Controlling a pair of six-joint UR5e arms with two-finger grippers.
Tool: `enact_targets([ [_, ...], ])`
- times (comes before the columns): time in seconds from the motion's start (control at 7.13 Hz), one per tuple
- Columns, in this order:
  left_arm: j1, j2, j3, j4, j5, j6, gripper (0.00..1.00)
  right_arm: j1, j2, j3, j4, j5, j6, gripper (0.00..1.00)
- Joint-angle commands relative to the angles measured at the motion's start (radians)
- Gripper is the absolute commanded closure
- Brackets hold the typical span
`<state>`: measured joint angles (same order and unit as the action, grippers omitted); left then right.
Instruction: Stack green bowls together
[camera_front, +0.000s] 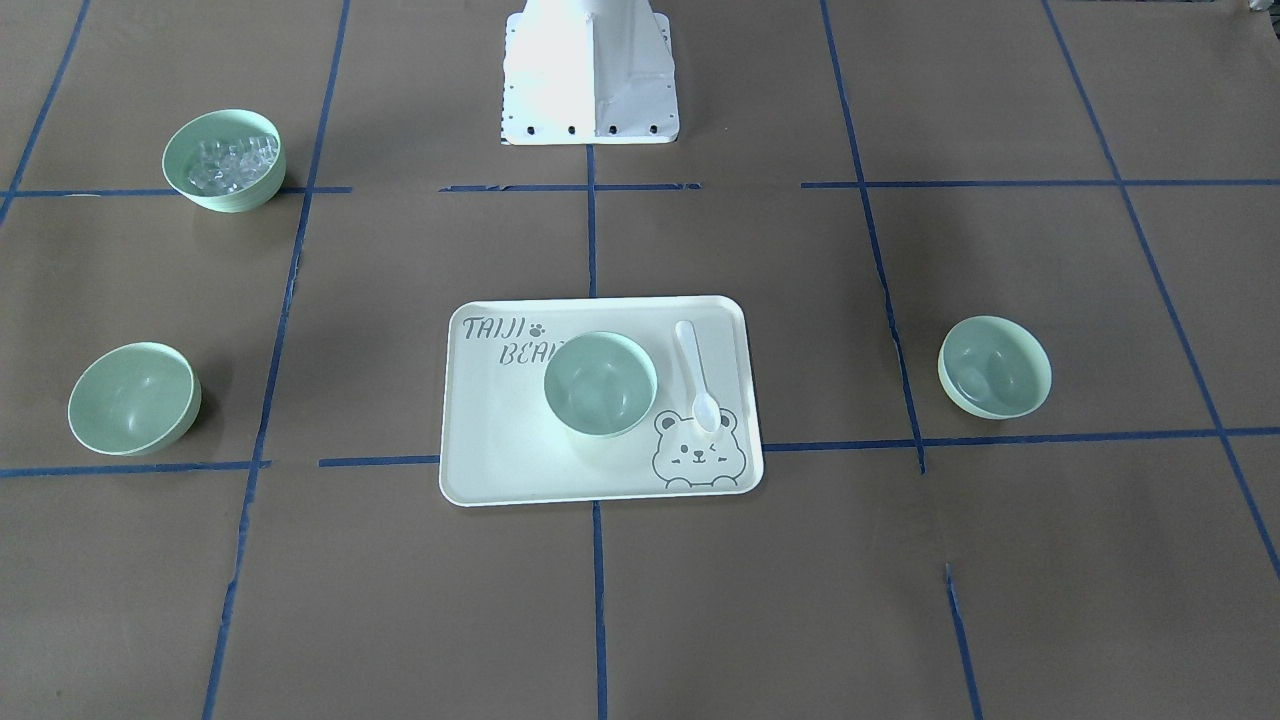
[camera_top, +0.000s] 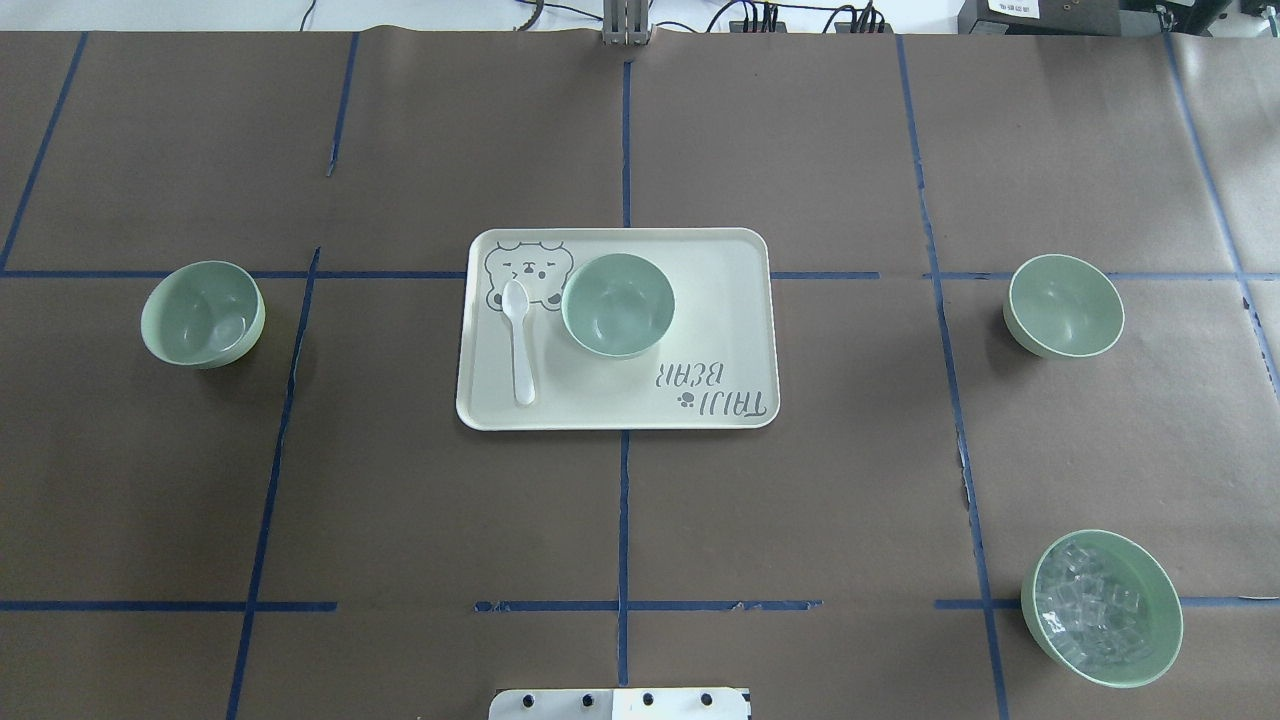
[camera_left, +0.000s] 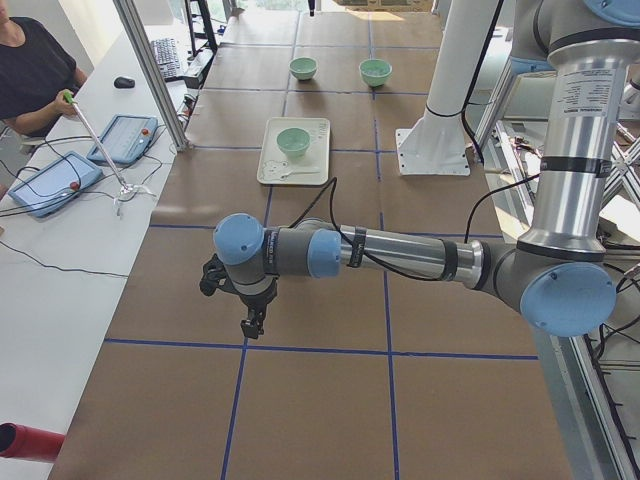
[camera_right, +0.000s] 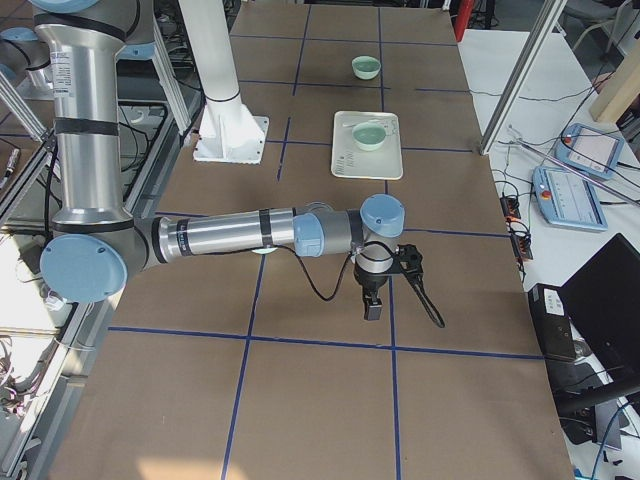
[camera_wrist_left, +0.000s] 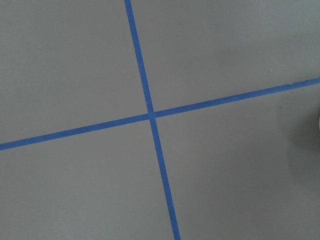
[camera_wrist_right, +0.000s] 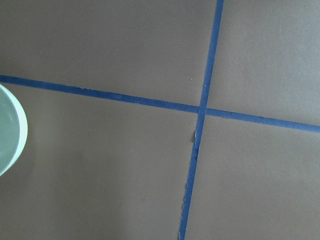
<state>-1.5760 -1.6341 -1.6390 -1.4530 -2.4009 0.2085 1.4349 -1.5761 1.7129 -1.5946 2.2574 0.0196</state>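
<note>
Three plain green bowls stand apart and upright. One (camera_top: 617, 304) (camera_front: 600, 383) sits on the bear-printed tray (camera_top: 720, 330). One (camera_top: 203, 313) (camera_front: 994, 366) stands on the table on the robot's left. One (camera_top: 1064, 305) (camera_front: 133, 398) stands on its right. My left gripper (camera_left: 245, 318) shows only in the exterior left view, and my right gripper (camera_right: 400, 300) only in the exterior right view. Both hang over bare table near its ends, far from the tray. I cannot tell whether they are open or shut. A bowl rim (camera_wrist_right: 10, 130) shows at the right wrist view's left edge.
A green bowl with clear ice-like cubes (camera_top: 1102, 608) (camera_front: 224, 160) stands near the robot's right front. A white spoon (camera_top: 520, 345) lies on the tray beside the bowl. The robot's white base (camera_front: 590, 75) is at the table's edge. Operators' tablets (camera_left: 125, 138) lie on a side table.
</note>
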Motion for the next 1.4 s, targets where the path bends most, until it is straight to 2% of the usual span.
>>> enact_targets([
  [0.0,0.001,-0.006,-0.036,-0.013,-0.007,0.006,0.00,-0.002,0.016,-0.006,-0.063,-0.002,-0.106,0.00],
  [0.42,0.004,0.003,-0.062,-0.016,-0.012,0.006,0.00,-0.004,0.015,-0.007,-0.062,0.040,-0.096,0.00],
  [0.7,0.005,0.025,-0.067,-0.079,-0.014,0.008,0.00,-0.004,0.011,-0.003,-0.053,0.040,-0.083,0.00],
  [0.98,0.113,0.025,-0.064,-0.192,-0.130,-0.006,0.00,-0.005,0.014,-0.009,-0.051,0.054,-0.084,0.00],
  [1.12,0.187,0.019,-0.056,-0.237,-0.124,-0.117,0.00,-0.007,0.013,-0.003,-0.050,0.057,-0.086,0.00],
  [1.26,0.290,0.011,-0.052,-0.322,-0.104,-0.344,0.00,-0.007,0.013,-0.001,-0.050,0.069,-0.087,0.00],
])
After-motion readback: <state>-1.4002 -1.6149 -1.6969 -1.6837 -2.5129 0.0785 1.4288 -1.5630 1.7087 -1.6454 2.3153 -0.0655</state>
